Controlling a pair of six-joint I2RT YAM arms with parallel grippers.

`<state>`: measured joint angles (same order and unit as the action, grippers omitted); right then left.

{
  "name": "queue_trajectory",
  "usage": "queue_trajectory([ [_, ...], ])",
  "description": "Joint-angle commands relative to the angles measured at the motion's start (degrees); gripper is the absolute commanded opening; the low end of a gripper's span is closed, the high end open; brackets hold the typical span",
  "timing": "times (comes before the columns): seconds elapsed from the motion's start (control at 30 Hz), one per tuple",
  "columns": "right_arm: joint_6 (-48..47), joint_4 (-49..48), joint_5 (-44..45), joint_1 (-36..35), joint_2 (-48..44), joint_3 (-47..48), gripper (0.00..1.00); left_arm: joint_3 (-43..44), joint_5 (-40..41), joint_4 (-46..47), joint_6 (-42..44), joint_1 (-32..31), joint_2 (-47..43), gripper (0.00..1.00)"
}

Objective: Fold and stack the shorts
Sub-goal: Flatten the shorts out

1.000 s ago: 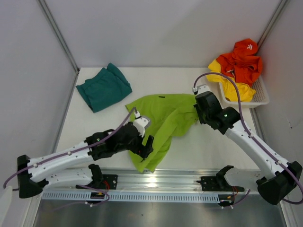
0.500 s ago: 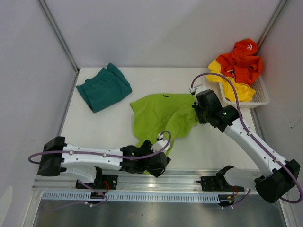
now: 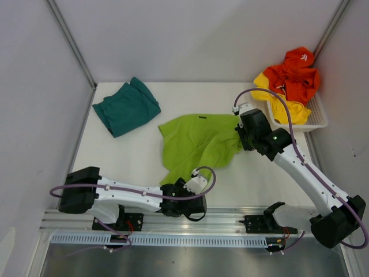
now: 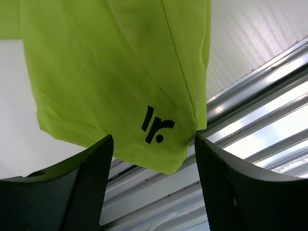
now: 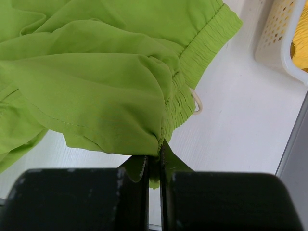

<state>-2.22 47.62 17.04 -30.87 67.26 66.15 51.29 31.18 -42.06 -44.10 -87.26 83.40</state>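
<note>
The lime green shorts lie spread and rumpled in the middle of the table. My right gripper is shut on their elastic waistband at the right edge; the wrist view shows fabric pinched between the closed fingers. My left gripper is open at the table's near edge, just past the shorts' lower hem; the hem corner with a black logo hangs between its open fingers, not gripped. The teal shorts lie folded at the far left.
A white plastic basket at the far right holds orange and yellow garments; its corner shows in the right wrist view. A metal rail runs along the near table edge, right under my left gripper.
My left arm swung down and toward the near edge and now stands open at the shorts' lower hem. The right gripper kept its hold on the waistband.
</note>
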Motion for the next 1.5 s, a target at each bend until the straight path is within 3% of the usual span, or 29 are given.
queue_trajectory([
  [0.0,-0.9,-2.4,-0.3,0.5,-1.3,1.3,0.00,-2.5,-2.2,3.3,-1.5,-0.4,0.1,0.70],
  [0.23,-0.9,-2.7,-0.5,1.2,-1.3,1.4,0.00,-4.7,-2.6,4.8,-3.5,-0.5,2.5,0.46],
  [0.3,-0.9,-2.9,-0.6,1.3,-1.3,1.4,0.00,-5.1,-3.8,6.0,-3.3,-0.5,3.4,0.44],
  [0.4,-0.7,-2.9,-0.9,1.7,-1.1,1.6,0.00,-7.0,-7.0,11.0,-2.2,-0.7,3.6,0.25],
  [0.43,-0.7,-2.9,-1.0,1.8,-1.1,1.6,0.00,-6.8,-6.8,11.4,-1.8,-0.6,3.7,0.01],
  [0.6,-1.3,-3.5,-1.7,2.4,-0.7,5.1,0.00,1.9,3.2,-2.3,-0.7,1.3,-0.1,0.00],
  [0.73,-4.5,-3.1,-7.0,2.4,1.4,16.4,0.00,15.2,3.5,-11.1,12.3,11.6,-14.2,0.00],
  [0.83,-7.4,1.0,-17.9,2.5,1.2,27.7,0.00,26.3,1.4,-14.3,22.8,14.0,-23.0,0.00],
  [0.87,-8.1,3.4,-23.6,2.5,0.3,30.2,0.00,34.8,1.1,-15.6,24.7,14.0,-24.3,0.00],
  [0.97,-10.3,8.1,-35.8,2.5,-2.6,37.6,0.00,46.6,0.1,-20.3,28.4,14.1,-27.2,0.00],
  [1.1,-8.8,5.3,-48.7,2.4,-11.5,37.4,0.00,50.7,-13.6,-16.8,33.4,14.1,-34.0,0.00],
  [1.17,-6.5,2.1,-53.5,2.5,-16.7,36.6,0.00,51.5,-16.4,-14.7,34.0,14.1,-36.4,0.00],
  [1.33,-5.4,4.6,-54.0,2.5,-16.7,44.8,0.00,65.0,-7.7,-21.8,34.8,14.1,-34.3,0.00],
  [1.47,-7.7,12.5,-42.2,2.4,-9.0,52.0,0.00,69.9,-0.3,-23.9,38.5,14.0,-28.8,0.00],
])
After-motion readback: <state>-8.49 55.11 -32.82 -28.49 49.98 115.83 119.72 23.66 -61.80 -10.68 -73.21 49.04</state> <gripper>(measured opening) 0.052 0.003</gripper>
